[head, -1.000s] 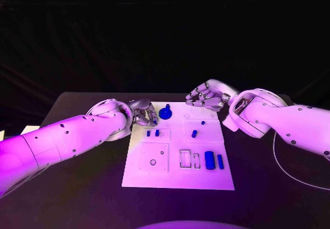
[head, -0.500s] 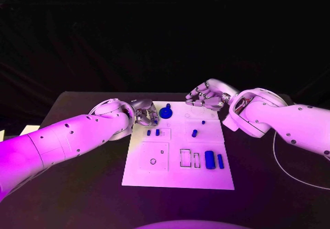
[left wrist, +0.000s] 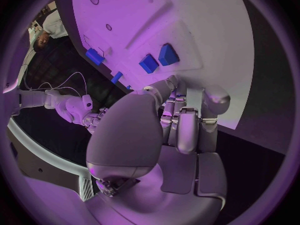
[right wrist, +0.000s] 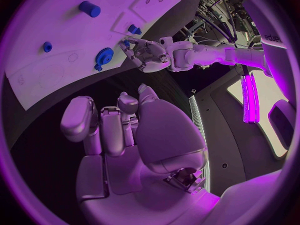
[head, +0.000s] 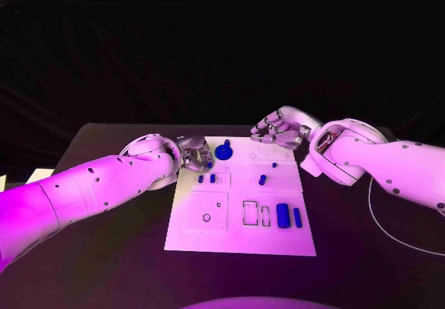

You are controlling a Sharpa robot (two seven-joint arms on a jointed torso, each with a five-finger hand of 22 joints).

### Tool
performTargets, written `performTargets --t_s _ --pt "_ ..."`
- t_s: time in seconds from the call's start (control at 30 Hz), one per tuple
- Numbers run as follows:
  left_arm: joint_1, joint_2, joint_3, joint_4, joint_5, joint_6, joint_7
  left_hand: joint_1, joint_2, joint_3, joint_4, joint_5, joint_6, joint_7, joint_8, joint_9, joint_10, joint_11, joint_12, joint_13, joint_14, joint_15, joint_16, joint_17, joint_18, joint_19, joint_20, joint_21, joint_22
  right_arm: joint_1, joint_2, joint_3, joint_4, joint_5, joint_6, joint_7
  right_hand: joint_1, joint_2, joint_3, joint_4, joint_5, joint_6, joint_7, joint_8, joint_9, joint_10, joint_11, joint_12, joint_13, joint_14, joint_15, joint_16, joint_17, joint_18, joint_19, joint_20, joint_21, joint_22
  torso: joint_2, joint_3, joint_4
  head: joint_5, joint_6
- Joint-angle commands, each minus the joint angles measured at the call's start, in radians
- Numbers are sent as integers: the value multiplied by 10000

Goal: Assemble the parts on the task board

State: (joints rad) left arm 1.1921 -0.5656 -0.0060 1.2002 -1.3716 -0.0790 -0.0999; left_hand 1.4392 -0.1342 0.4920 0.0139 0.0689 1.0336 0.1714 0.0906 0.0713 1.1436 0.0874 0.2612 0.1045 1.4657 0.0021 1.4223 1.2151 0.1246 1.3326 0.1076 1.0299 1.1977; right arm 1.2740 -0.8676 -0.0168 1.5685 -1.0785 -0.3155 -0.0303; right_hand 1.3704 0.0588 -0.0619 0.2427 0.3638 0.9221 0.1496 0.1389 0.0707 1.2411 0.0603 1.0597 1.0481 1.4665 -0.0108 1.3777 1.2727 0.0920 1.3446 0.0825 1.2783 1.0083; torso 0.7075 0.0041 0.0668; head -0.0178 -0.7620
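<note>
The white task board [head: 239, 232] lies in the middle of the table. A blue gear-like part [head: 224, 152] sits at its far end and appears again in the right wrist view [right wrist: 103, 55]. Two small blue blocks [head: 206, 179] lie beside each other [left wrist: 157, 59]. A wide blue block [head: 283, 215] and a thin one [head: 297, 217] lie toward the near right. My left hand [head: 195, 154] hovers at the board's far left corner, fingers curled, with a speck of blue at its fingertips [right wrist: 127, 43]; whether it is held is unclear. My right hand [head: 278, 129] hangs over the far right corner, fingers curled on nothing [right wrist: 119, 130].
A short blue peg [head: 262, 179] [head: 274, 163] and a small blue knob [head: 252, 156] stand mid-board. Outlined recesses [head: 252, 214] lie near the wide block. Black table [head: 102, 257] surrounds the board on all sides.
My left hand has edged slightly toward the board's corner. The right hand and the parts on the board have stayed where they were.
</note>
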Motion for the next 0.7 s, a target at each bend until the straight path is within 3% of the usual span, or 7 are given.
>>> performTargets --t_s 0.03,0.23,0.43,0.53,0.6,0.63,0.7 --pt "2 -8 6 34 2 110 -86 -115 -115 107 -2 70 -330 31 -201 -72 18 68 -93 0 9 111 -41 -35 -35 -38 50 -82 1 -5 1 1 -4 -21 84 48 11 53 7 11 -24 -17 14 44 -13 -49 6 3 -12 464 -82 -34 -8 136 -31 7 -34 -10 2 -2 -3 -1 7" --pt "2 -50 7 44 89 84 -106 -208 -271 217 -44 182 -1034 3 -311 -94 56 62 -188 16 -7 113 -40 -73 -18 -44 77 -110 26 -6 1 1 -32 -21 94 40 11 53 7 11 -24 -17 14 44 -13 -49 6 3 -12 464 -82 -34 -8 136 -31 7 -34 -10 1 -4 -1 3 4" --pt "4 -114 8 55 108 41 -144 -238 -300 232 -45 196 -1157 4 -311 -91 58 62 -214 18 -13 112 -43 -90 -16 -44 78 -116 33 -8 -29 0 -89 -25 99 26 16 49 5 8 -32 0 10 55 -10 -97 3 -66 -83 450 -82 -77 -70 153 -69 7 -83 -100 4 -5 1 3 3" --pt "6 -190 9 80 155 8 -158 -242 -305 240 -46 203 -1185 9 -307 -89 54 65 -225 18 -21 113 -53 -117 -8 -62 79 -157 9 -8 -55 -1 -180 -78 169 -46 99 25 24 -43 -66 50 -3 89 -5 -653 -11 -888 -884 356 -92 -335 -406 212 -209 3 -270 -420 -8 -4 -11 -4 6" --pt "9 -278 16 128 246 -7 -143 -243 -309 249 -50 211 -1180 18 -293 -82 37 74 -240 16 -38 116 -75 -167 2 -83 80 -204 -19 -7 -88 -1 -260 -256 365 -224 244 -41 55 -119 -212 24 10 81 -13 -1728 1 -2424 -2267 99 -85 -983 -1201 297 -440 5 -576 -916 -14 -10 -5 -9 12" --pt "10 -336 35 163 355 -19 -106 -247 -317 259 -53 216 -1158 31 -274 -72 9 88 -263 11 -61 123 -103 -231 13 -111 83 -266 -56 -7 -111 -3 -294 -409 489 -326 351 -101 73 -136 -384 -17 69 66 -27 -1879 26 -3212 -2994 -97 -55 -1562 -1779 381 -678 17 -907 -1370 -13 -14 3 -14 24" --pt "23 -487 94 245 864 -93 -12 -234 -336 320 -87 246 -899 42 -144 -20 -42 102 -317 6 -123 143 -173 -383 32 -163 96 -367 -105 -8 -163 -12 -343 -852 739 -514 599 -238 122 -228 -484 149 33 157 6 -2519 64 -4127 -3643 -558 -36 -2840 -3229 454 -929 51 -1262 -1907 -5 -19 4 -28 46"
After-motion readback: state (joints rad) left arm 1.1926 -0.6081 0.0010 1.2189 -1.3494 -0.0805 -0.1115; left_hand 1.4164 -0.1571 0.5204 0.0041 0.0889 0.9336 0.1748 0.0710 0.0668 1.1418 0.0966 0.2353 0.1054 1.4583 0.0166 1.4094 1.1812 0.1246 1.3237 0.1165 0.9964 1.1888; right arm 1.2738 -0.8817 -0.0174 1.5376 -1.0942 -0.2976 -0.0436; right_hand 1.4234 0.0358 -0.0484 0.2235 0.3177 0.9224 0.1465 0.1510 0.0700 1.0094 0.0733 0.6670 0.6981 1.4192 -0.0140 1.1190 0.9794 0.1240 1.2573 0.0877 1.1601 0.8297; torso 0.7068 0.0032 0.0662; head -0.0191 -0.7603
